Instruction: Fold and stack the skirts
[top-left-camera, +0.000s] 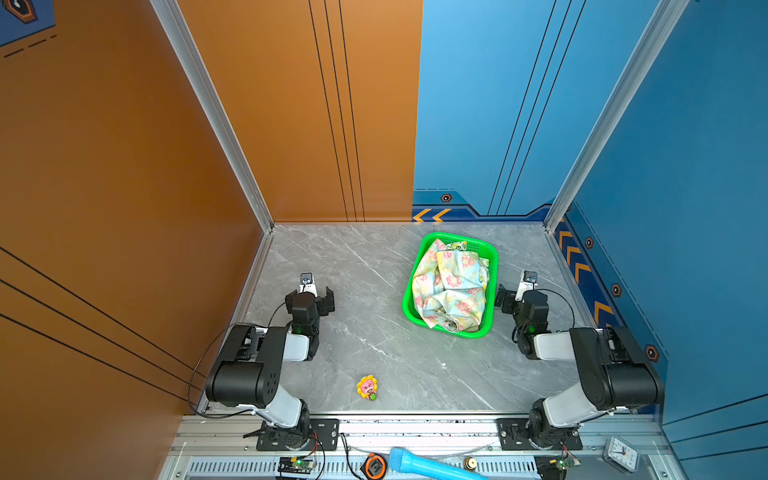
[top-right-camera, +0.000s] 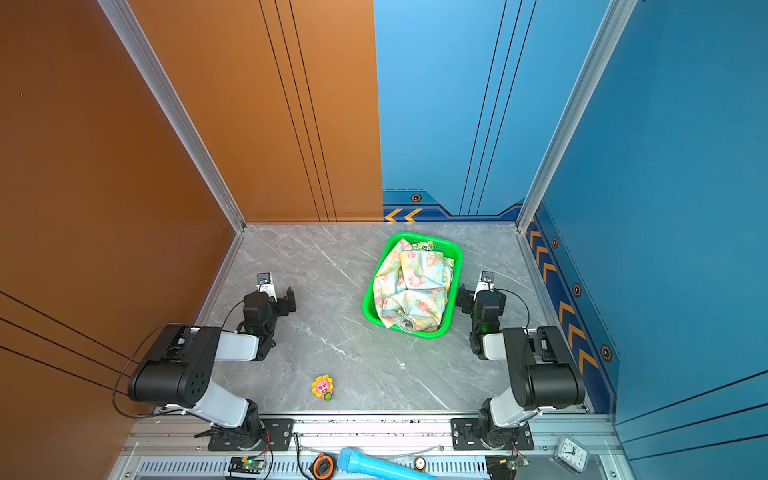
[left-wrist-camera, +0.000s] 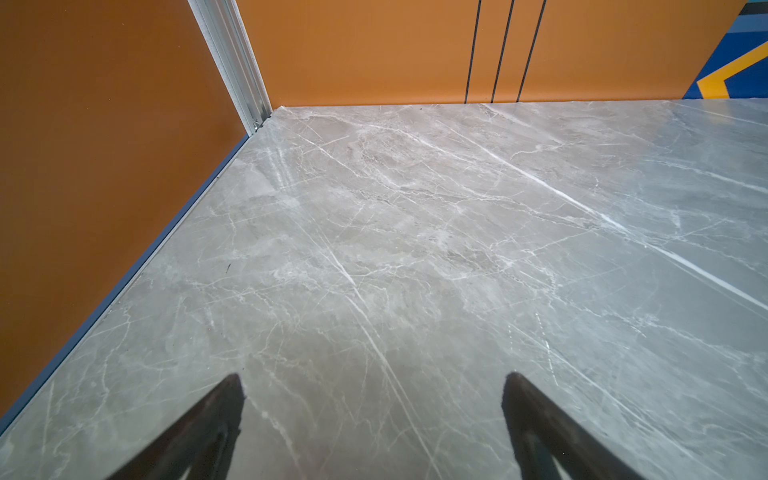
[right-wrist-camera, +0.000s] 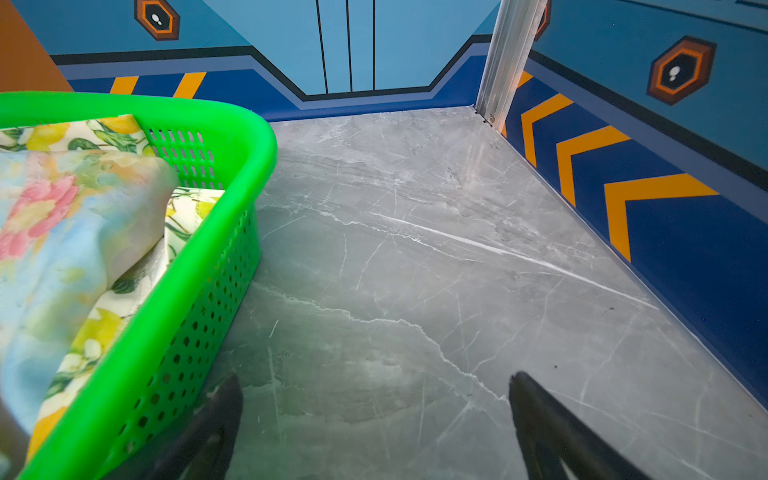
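Observation:
The skirts lie crumpled in a green mesh basket (top-left-camera: 494, 258) (top-right-camera: 459, 254) (right-wrist-camera: 232, 124) at the back right of the grey marble table. A pastel blue-yellow skirt with pink flowers (top-left-camera: 453, 286) (top-right-camera: 415, 286) (right-wrist-camera: 62, 232) is on top. Under it a white skirt with lemons (top-left-camera: 457, 245) (right-wrist-camera: 124, 286) peeks out. My right gripper (top-left-camera: 521, 293) (top-right-camera: 482, 293) (right-wrist-camera: 376, 377) hangs open and empty just right of the basket, one finger close to its wall. Over bare table at the left, my left gripper (top-left-camera: 311, 296) (top-right-camera: 270, 298) (left-wrist-camera: 375, 376) is open and empty too.
A small yellow flower toy (top-left-camera: 367, 387) (top-right-camera: 322, 387) lies near the table's front edge. A blue cylinder (top-left-camera: 428, 463), a tape measure (top-left-camera: 375, 466) and a small clock (top-left-camera: 622, 454) rest on the front rail. Orange and blue walls enclose the table on three sides.

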